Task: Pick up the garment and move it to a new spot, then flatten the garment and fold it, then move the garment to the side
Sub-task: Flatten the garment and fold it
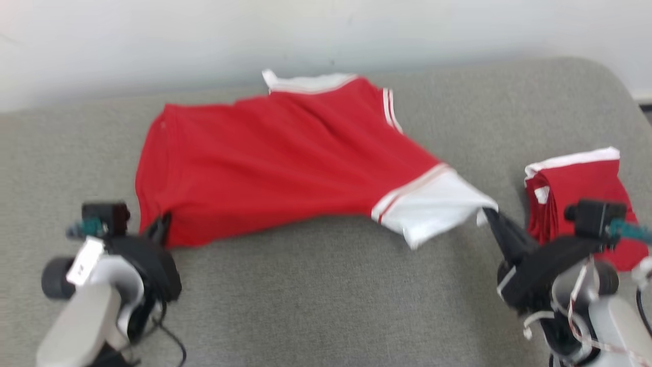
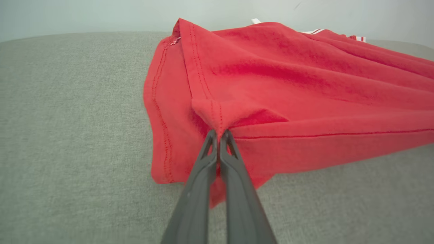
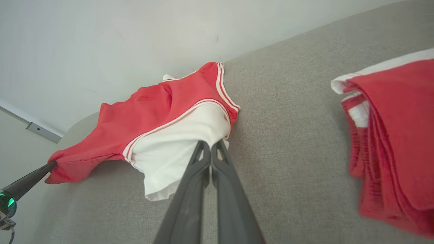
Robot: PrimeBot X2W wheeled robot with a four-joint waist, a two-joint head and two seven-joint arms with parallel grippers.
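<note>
Grey fabric cushion (image 1: pixel 316 306) bears the red-and-white T-shirt (image 1: pixel 285 168), which lies stretched across its middle with wrinkles running through it. Your left gripper (image 2: pixel 219 135) is pinched tight on the red hem corner, and your right gripper (image 3: pixel 210 146) is pinched tight on the white sleeve edge. Draw the two apart evenly and low so the wrinkles pull out, steering clear of the folded red stack (image 1: pixel 575 188) just beside your right gripper.

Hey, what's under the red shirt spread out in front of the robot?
Grey fabric surface shows round the red shirt and below the sleeve edge held up by the right fingers. Whatever lies under its middle is covered.
</note>
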